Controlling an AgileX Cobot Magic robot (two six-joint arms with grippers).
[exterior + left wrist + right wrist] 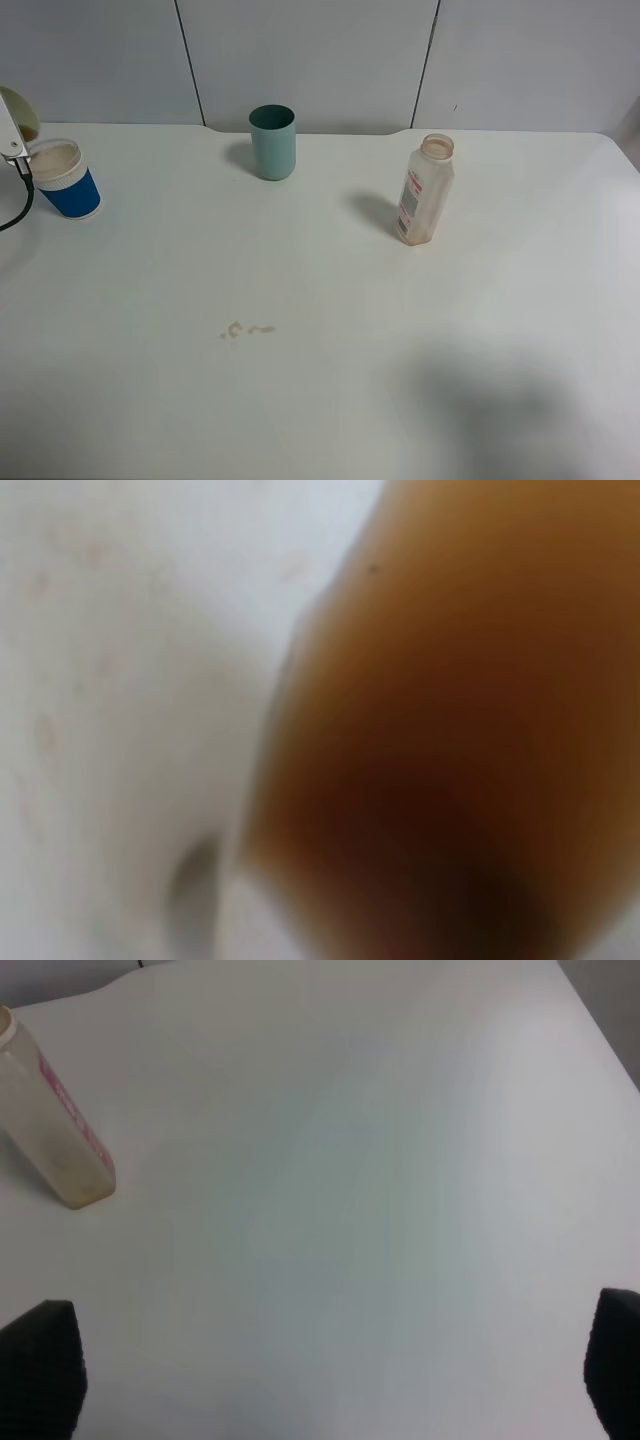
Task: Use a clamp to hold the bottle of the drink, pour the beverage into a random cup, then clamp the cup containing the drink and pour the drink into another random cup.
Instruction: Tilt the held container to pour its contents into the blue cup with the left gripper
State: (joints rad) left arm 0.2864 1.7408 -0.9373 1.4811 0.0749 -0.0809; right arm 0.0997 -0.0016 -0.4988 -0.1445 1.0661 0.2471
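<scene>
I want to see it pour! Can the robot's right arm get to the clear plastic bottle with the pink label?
Probably yes. The clear plastic bottle stands upright alone on the white table, and the right gripper is open with only bare tabletop between them.

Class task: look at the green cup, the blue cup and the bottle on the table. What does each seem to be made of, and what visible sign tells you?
Green cup: probably matte plastic, with an even, dull teal wall.
Blue cup: likely paper, given its printed blue wall and white rolled rim.
Bottle: clear, slightly glossy plastic, see-through with a stuck-on label.
</scene>
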